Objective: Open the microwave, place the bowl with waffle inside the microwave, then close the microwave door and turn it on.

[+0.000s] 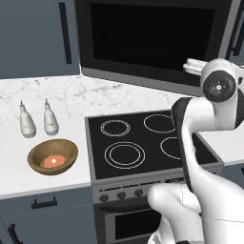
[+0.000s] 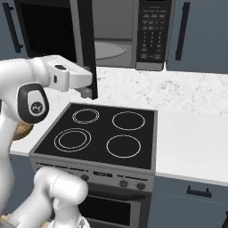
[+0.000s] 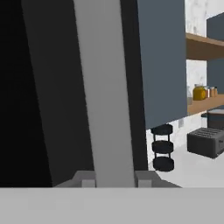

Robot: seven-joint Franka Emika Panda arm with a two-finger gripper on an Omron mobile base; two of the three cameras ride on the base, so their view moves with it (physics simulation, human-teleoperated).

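A marbled white counter (image 1: 57,97) flanks a black stovetop (image 2: 102,133). Above it, the microwave door (image 2: 87,44) is swung open, its free edge clasped between the fingers of the gripper (image 2: 87,92). The bowl (image 1: 52,156) with the waffle (image 1: 54,161) is set on the counter, well left of the hand.

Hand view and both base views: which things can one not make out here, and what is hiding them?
- Gripper, right base view: its fingertips are partly hidden by the hand itself; whether they clamp the open microwave door is unclear.
- Bowl, right base view: covered by the arm except for a sliver.
- Microwave keypad, right base view: labels too small.
- Hand view: the steel-grey door frame blocks the inside.
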